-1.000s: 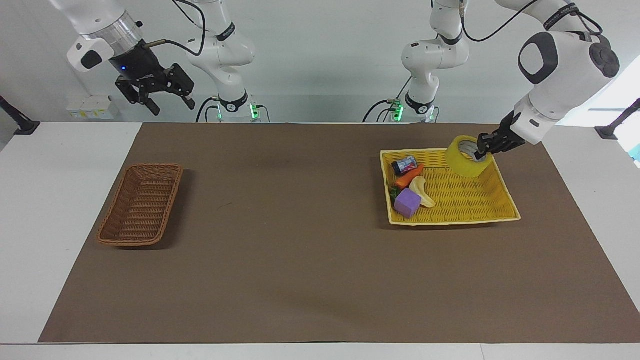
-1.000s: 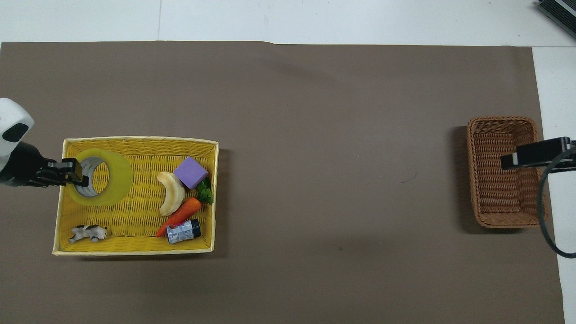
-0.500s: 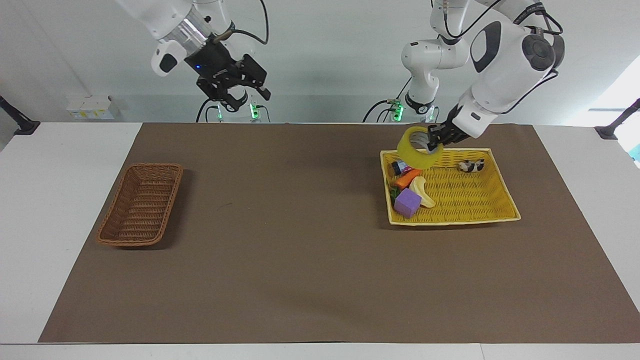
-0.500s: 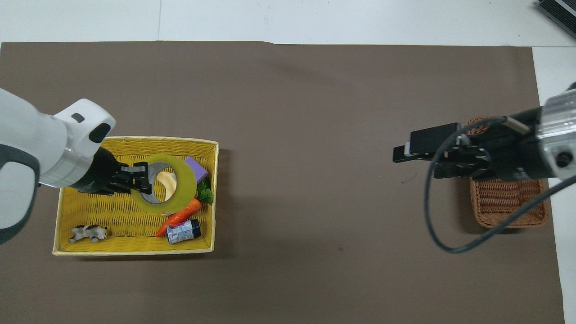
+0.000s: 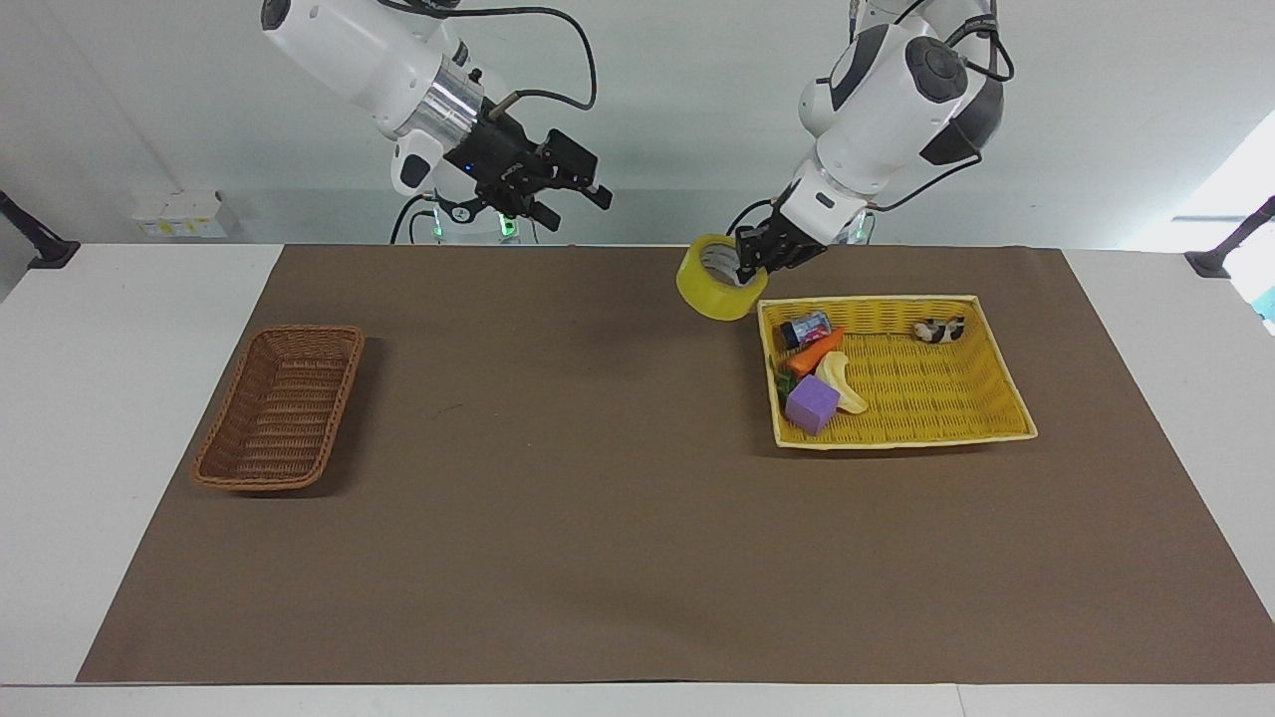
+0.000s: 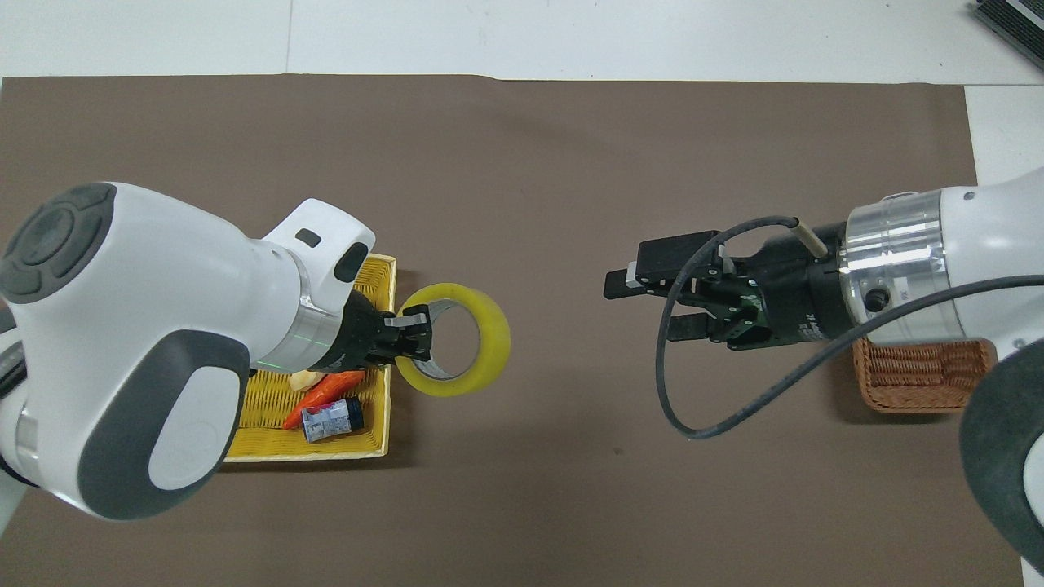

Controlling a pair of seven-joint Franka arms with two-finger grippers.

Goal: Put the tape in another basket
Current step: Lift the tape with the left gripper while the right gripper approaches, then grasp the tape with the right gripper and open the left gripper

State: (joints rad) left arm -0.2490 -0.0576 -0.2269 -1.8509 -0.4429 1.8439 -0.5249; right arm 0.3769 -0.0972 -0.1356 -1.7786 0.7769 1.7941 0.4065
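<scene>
White table [image 5: 120,329] under brown mat [image 5: 598,518]. Nearest robots, both grippers aloft. Left gripper [image 5: 749,261], fingers pinching wall of tape [image 5: 709,279], holds roll over mat just beside yellow tray [image 5: 996,349], off its rim. Right gripper [image 5: 573,184] over mat toward middle, fingers spread, empty. Tray holds small can [image 5: 805,329], carrot [image 5: 815,351], banana [image 5: 842,383], purple cube [image 5: 812,403], cow figure [image 5: 938,330]. Basket [image 5: 279,408] empty at right arm's end; nothing on mat between it and tape.

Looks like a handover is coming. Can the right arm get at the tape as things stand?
Probably yes. The tape hangs over bare mat in the left gripper, its free rim toward the open right gripper, nothing between them.
</scene>
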